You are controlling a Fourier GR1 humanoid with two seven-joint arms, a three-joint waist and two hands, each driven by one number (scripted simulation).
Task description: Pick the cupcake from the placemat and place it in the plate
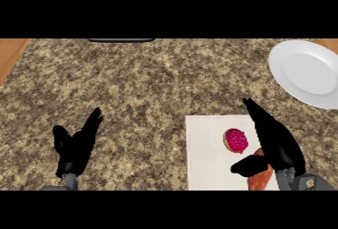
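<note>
Granite-patterned counter [145, 85], brown and speckled, fills my feed, and I take the white placemat [206, 165] as my reference for everything else. It lies at the near edge of the counter, right of centre, and its lower end runs out of my view.

The cupcake [235, 140] sits on the placemat, in its upper right part. I see it as a small pink oval with a lighter tan edge. It is not held by anything.

My right hand [280, 143] comes in over the placemat's right edge, just beside the cupcake on its right. The fingers [260, 116] are straight and held together, pointing past the placemat's far edge, and the thumb sticks out to the left, below the cupcake. The hand is spread and grips nothing. I cannot tell whether it touches the cupcake. A reddish-brown shape [261, 180] shows under the thumb, on the placemat's near right corner. I cannot make out what it is.

My left hand [73, 150] is well to the left of the placemat, over bare counter, fingers straight and relaxed, holding nothing.

The white plate [307, 71] lies beyond the placemat and to its right, well apart from it, cut by the view's right edge. Nothing lies on it.

A dark strip [122, 40] sits at the counter's far edge, beyond and to the left of the placemat.
</note>
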